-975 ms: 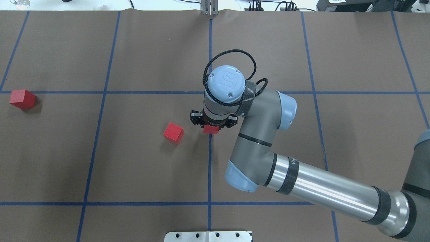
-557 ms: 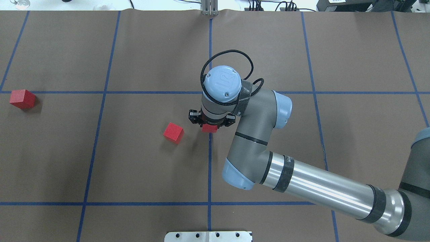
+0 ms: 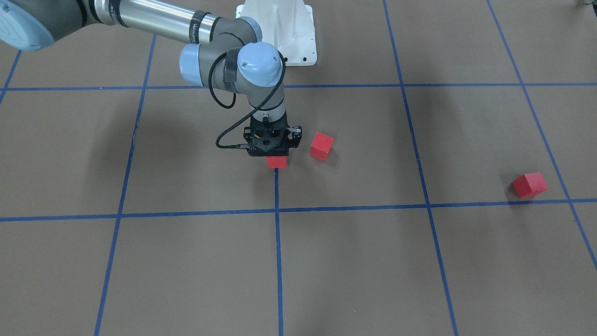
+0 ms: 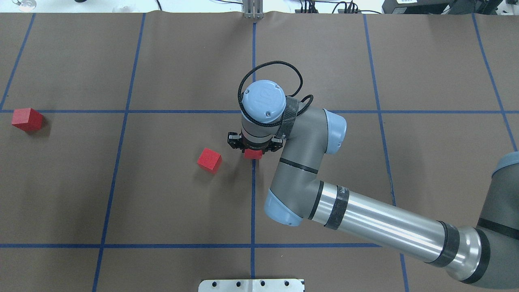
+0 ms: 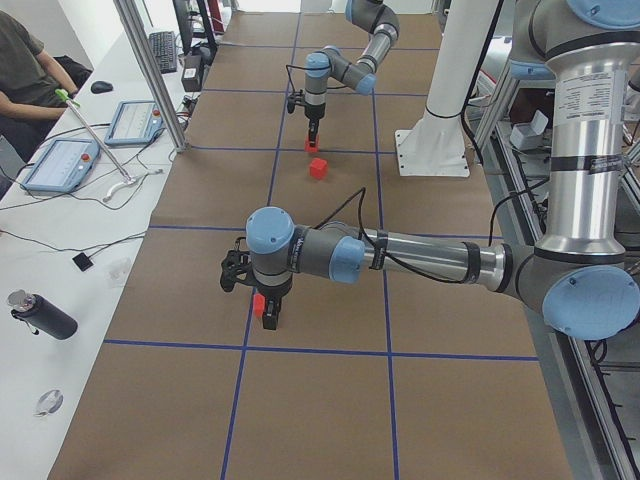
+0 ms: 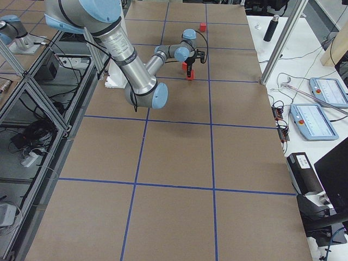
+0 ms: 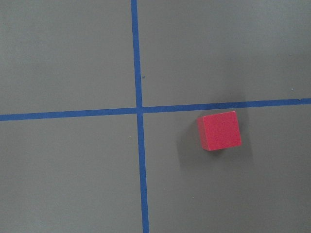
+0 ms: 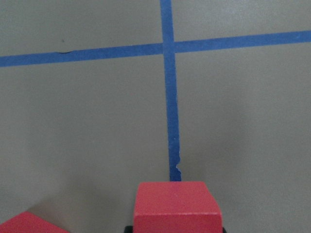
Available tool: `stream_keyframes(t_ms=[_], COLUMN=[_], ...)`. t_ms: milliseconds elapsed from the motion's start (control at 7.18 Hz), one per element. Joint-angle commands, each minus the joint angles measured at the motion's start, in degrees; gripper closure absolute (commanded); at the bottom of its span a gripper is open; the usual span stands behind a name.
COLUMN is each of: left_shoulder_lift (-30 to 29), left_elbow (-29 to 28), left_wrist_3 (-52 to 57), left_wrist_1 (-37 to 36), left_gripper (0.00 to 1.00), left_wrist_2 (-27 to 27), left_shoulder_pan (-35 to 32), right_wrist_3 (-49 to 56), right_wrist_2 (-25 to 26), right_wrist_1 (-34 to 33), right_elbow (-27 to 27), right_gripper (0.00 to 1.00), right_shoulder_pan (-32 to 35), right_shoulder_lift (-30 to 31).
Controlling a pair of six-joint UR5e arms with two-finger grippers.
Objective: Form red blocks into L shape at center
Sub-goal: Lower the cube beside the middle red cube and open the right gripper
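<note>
Look at the right pincer (image 4: 253, 150). It points straight down near the middle of the table (image 4: 162, 202), and it is closed on the first red block (image 4: 253, 154). You can see this block poke out under the black pincer, right over the middle blue line (image 4: 253, 202). In the right wrist view the block sits at the bottom edge, and the blue line runs away from it to a crossing. You cannot tell if the block touches the table or hangs just above it.

The second red block (image 4: 209, 159) lies on the table just to the left of the first one. The two are near each other but not touching. It is turned a bit, so it is not square with the blue lines.

The third red block (image 4: 27, 119) is way out on the left side, well apart from the other two. It lies just beside a blue crossing.

The left pincer (image 5: 264, 310) shows only in the view from the table's left end. There it is up high above a red block. You cannot tell if it is open or closed.
</note>
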State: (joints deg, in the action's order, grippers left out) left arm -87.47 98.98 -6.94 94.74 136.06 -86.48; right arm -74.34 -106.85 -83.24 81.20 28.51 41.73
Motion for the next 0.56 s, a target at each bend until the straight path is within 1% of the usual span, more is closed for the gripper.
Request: stream_keyframes(t_ms=[0, 418], left_shoulder_lift=[-0.07, -0.15], left_elbow=[-0.01, 0.07], left_wrist_3=[0.00, 0.00], left_wrist_1=[0.01, 0.01], left_gripper=[0.00, 0.00], left_wrist_2=[0.00, 0.09], left_shoulder_pan=[0.00, 0.00], right_wrist_3=[0.07, 0.07], right_wrist_2=[0.33, 0.51], right_wrist_1=[0.00, 0.35], right_elbow=[-0.42, -0.95], right_gripper=[0.55, 0.47], right_shoulder_pan=[-0.03, -0.12], right_shoulder_lift=[-0.07, -0.42])
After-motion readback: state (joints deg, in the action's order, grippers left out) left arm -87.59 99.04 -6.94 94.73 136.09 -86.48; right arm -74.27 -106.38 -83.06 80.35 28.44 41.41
